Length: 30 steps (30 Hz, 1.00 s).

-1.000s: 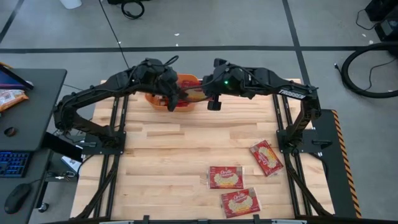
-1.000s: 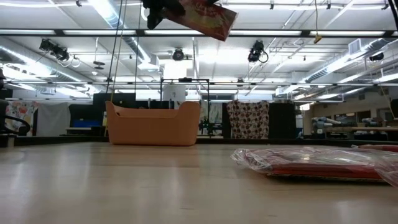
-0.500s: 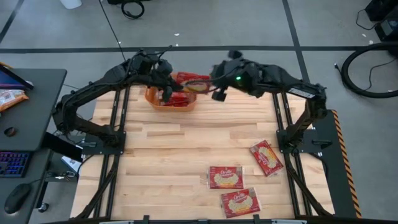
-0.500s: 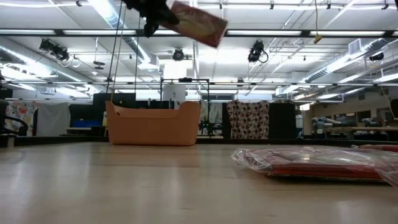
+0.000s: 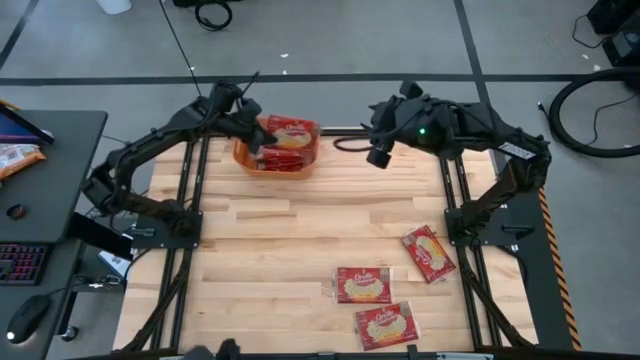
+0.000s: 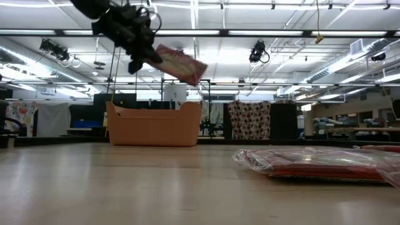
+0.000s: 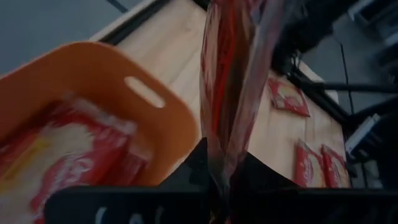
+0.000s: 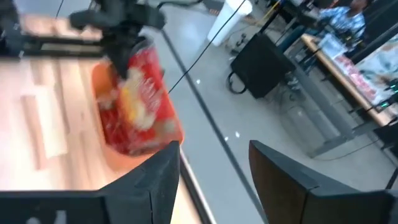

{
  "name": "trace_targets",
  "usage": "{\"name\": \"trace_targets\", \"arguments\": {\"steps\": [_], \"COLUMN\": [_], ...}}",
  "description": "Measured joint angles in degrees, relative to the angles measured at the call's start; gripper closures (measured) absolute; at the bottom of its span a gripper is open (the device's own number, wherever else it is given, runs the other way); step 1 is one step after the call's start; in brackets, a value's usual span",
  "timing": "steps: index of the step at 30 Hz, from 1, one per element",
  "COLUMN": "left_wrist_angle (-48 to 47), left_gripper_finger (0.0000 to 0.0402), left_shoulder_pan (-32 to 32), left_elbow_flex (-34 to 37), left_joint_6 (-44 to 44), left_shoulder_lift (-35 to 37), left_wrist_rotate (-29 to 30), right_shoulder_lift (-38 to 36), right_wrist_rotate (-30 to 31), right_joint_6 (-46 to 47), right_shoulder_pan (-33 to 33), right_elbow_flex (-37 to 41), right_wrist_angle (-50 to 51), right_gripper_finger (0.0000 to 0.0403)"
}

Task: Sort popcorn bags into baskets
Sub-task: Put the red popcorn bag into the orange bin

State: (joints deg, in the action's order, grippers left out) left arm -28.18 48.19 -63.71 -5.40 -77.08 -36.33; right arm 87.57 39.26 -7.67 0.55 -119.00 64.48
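The orange basket [image 5: 275, 162] stands at the table's far edge, left of centre, with red popcorn bags [image 7: 68, 149] lying in it. My left gripper [image 5: 256, 140] is above it, shut on another popcorn bag [image 5: 291, 134], which hangs over the basket [image 6: 153, 125]. My right gripper [image 5: 378, 156] hovers open to the right of the basket, with nothing between its fingers [image 8: 158, 180]. Three more popcorn bags [image 5: 428, 252] [image 5: 363, 285] [image 5: 386, 324] lie flat on the table's near right part. My left gripper pinches the bag's short end [image 7: 224, 180] between its two fingers, coming from the table's left side. The bag [image 6: 181, 62] sticks out past the fingers, slanting down at its free end. It is clear of the basket.
A black desk [image 5: 50, 180] with a keyboard, a mouse and an orange snack bag [image 5: 20, 156] stands left of the table. The table's middle is bare wood [image 5: 300, 230]. Dark arm frames [image 5: 180, 230] [image 5: 470, 225] stand on both sides.
My right gripper has opened, let go of the popcorn bag and drawn back toward the table's right edge. My left gripper has shut on the bag. It has carried the bag left and down over the basket, and the bag now slants.
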Motion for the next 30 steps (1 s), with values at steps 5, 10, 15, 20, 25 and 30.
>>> {"name": "trace_targets", "arguments": {"steps": [5,10,15,20,25,30], "left_wrist_angle": [5.1,10.5,14.5,15.2,14.7,13.0], "left_gripper_finger": [0.0377,0.0377,0.0358,0.0283,0.0224,0.0214], "left_shoulder_pan": [6.9,11.2,13.3,13.0,12.9,12.5], "left_elbow_flex": [6.7,14.3,17.9,17.9,16.2,12.0], "left_joint_6": [-2.3,-9.0,-21.3,-23.9,-24.0,-21.7], "left_shoulder_lift": [0.0,-1.1,-3.3,-3.5,-1.5,2.7], "left_wrist_rotate": [-3.5,-2.0,-0.5,-0.1,5.0,15.5], "right_shoulder_lift": [0.8,1.8,2.8,3.2,3.2,3.2], "right_wrist_rotate": [-1.4,-2.7,-2.9,-3.0,-3.4,-9.5], "right_joint_6": [3.0,4.7,4.7,4.7,6.1,8.8], "right_shoulder_pan": [-1.5,-3.2,-4.3,-4.7,-4.9,-4.4], "right_elbow_flex": [0.1,0.2,0.2,0.2,0.2,0.2], "right_wrist_angle": [3.3,2.9,2.7,2.4,2.3,5.7], "right_gripper_finger": [0.0207,0.0208,0.0208,0.0208,0.0208,0.0208]}}
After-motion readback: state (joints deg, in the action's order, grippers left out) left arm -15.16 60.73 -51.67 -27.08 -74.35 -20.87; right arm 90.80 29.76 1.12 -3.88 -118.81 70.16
